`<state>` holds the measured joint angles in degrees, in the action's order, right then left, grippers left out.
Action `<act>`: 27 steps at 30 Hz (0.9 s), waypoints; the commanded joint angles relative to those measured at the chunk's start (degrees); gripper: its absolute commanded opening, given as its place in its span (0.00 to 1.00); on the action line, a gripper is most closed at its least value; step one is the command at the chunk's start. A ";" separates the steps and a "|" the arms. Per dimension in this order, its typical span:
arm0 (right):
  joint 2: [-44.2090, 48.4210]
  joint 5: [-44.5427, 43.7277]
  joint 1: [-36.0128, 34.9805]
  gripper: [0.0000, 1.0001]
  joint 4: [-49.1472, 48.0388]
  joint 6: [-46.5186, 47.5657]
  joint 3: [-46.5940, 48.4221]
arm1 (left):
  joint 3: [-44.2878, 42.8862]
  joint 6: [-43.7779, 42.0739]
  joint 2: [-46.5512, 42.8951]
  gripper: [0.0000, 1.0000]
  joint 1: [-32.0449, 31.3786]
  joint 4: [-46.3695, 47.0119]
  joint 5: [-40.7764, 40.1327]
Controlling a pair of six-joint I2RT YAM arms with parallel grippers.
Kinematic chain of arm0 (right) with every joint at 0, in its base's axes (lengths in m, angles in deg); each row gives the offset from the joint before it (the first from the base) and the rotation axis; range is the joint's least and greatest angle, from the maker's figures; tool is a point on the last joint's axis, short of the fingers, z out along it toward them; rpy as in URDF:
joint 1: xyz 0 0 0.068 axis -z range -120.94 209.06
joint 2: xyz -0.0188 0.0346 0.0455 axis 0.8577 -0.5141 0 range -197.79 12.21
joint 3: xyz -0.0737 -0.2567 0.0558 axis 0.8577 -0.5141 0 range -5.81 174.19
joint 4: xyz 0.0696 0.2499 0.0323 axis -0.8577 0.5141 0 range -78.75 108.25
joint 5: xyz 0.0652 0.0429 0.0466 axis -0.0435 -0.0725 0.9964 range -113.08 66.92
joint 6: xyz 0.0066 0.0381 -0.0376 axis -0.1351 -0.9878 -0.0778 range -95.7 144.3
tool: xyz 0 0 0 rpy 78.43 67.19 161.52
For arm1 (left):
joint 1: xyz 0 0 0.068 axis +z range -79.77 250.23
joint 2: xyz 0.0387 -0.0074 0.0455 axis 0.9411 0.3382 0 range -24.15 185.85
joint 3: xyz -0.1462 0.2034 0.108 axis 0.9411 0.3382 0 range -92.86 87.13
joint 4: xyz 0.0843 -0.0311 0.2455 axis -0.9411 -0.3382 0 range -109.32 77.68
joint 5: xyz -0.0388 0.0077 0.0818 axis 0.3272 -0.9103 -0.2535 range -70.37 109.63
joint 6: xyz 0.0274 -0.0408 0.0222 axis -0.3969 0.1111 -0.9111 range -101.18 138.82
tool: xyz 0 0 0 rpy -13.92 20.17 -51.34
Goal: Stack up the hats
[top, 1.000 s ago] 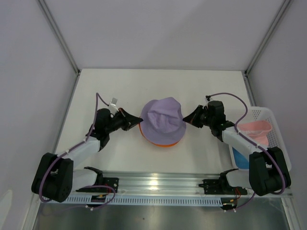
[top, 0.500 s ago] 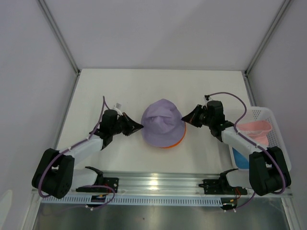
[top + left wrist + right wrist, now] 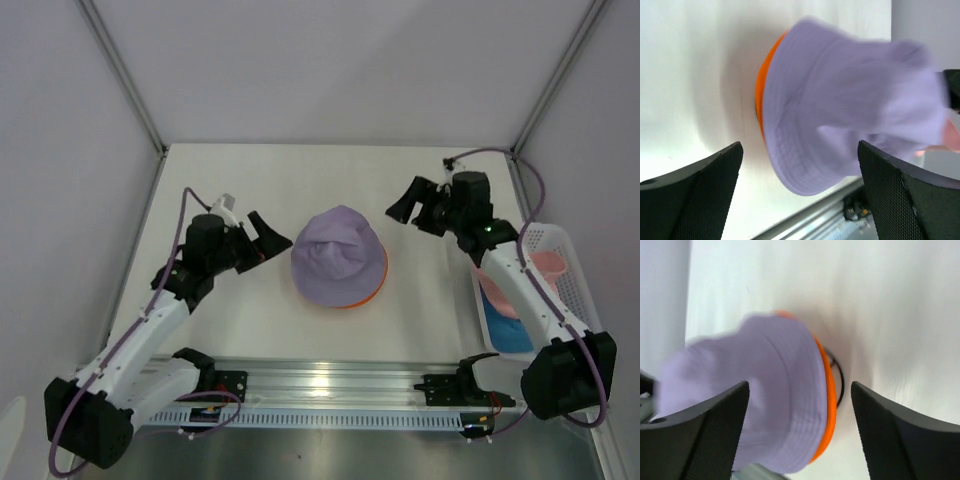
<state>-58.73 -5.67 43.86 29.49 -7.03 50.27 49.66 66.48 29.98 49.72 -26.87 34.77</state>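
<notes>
A pale purple hat (image 3: 335, 255) sits over an orange hat (image 3: 376, 284), of which only the brim's edge shows at the lower right. My left gripper (image 3: 264, 237) hangs open just left of the pile, apart from it and holding nothing. My right gripper (image 3: 411, 211) is raised at the upper right of the pile, open and holding nothing. The left wrist view shows the purple hat (image 3: 850, 110) and the orange brim (image 3: 761, 100) beyond my open left gripper (image 3: 800, 150). In the right wrist view my open right gripper (image 3: 800, 387) frames the purple hat (image 3: 765, 390). A pink hat (image 3: 549, 266) and a blue hat (image 3: 506, 331) lie in the basket.
A white slotted basket (image 3: 561, 240) stands at the table's right edge, under my right arm. A black wire stand (image 3: 840, 385) peeks out from beneath the orange brim (image 3: 827, 385). White walls close in the table at the back and both sides.
Both grippers went from shut to open and let go of the purple hat. The left drew back slightly; the right lifted and moved back right. The hat has settled on the orange one.
</notes>
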 commanded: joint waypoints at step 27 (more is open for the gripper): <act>25.05 -40.52 32.52 1.00 47.59 -2.77 9.43 | -24.32 -23.58 -13.17 0.99 -0.05 -24.57 -12.41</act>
<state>-34.45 -43.92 76.18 75.54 -7.51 64.04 24.53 44.75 18.57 49.72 -52.35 21.57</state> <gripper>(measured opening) 0.993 0.994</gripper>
